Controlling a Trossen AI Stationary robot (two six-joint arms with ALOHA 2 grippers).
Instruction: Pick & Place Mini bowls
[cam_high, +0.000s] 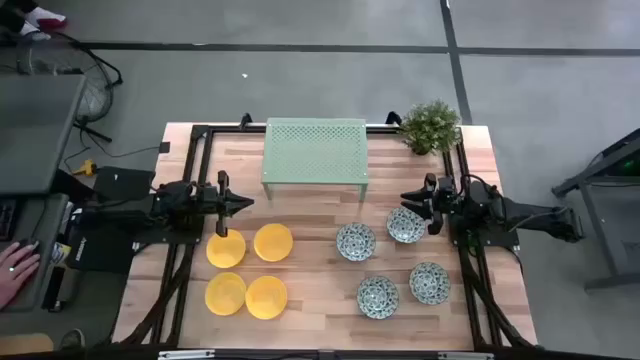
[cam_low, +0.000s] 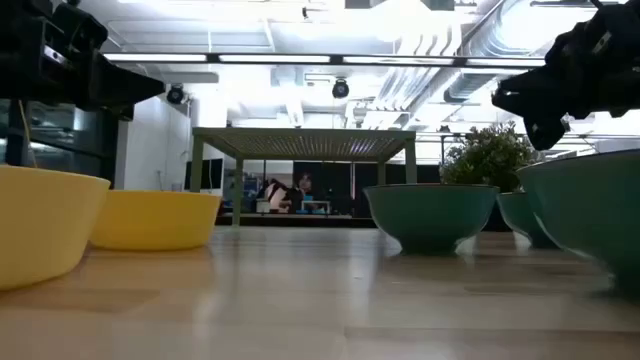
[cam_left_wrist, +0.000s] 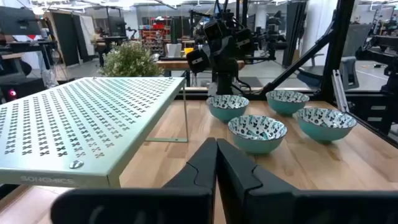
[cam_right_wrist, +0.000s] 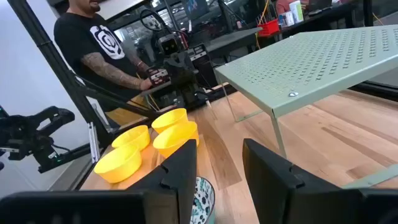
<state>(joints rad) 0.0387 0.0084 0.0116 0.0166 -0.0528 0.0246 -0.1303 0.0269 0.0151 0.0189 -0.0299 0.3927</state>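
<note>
Worktop (cam_high: 320, 300): pale wood planks with a dark frame along the edges, seen whole in the high view.
Yellow bowls (cam_high: 246, 270): four plain ones in a loose square on the left half, the front two touching.
Patterned bowls (cam_high: 393, 262): four blue-grey and white ones spread over the right half, none touching.
Rack (cam_high: 315, 150): pale green perforated metal, standing on thin legs at the back middle of the worktop.
Plant (cam_high: 431, 126): small green potted one at the back right corner.
Left gripper (cam_high: 244, 204): above the worktop just behind the yellow bowls, its fingers (cam_left_wrist: 205, 168) pressed together with nothing between them.
Right gripper (cam_high: 407, 196): over the rearmost patterned bowl, fingers (cam_right_wrist: 183, 165) spread apart and empty.
Room: grey floor around the worktop, bright ceiling lights and ducting in the low view, desks and equipment beyond.
Person (cam_right_wrist: 93, 43): in a black printed shirt, beside the left end of the worktop.
</note>
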